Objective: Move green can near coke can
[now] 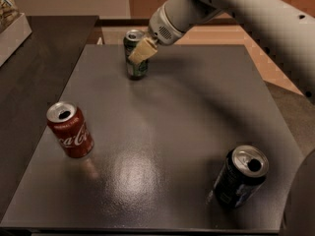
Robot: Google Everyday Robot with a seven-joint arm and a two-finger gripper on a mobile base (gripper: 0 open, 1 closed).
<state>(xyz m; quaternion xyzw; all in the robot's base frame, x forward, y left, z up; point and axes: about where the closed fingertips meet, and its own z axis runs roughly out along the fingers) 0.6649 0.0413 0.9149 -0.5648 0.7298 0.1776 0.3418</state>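
Observation:
The green can [136,63] stands upright on the far part of the dark table [162,132], left of centre. My gripper [140,47] reaches in from the upper right and is shut on the can's upper part. One pale finger [143,51] lies across the can's front and the other is hidden behind it. The can still rests on the table. The coke can [70,130] stands upright near the left edge, well forward and left of the green can.
A dark blue-black can [240,176] stands near the front right corner. My arm [246,9] crosses the top right. A darker counter [29,73] adjoins the table's left side, with a pale box [12,26] at the far left.

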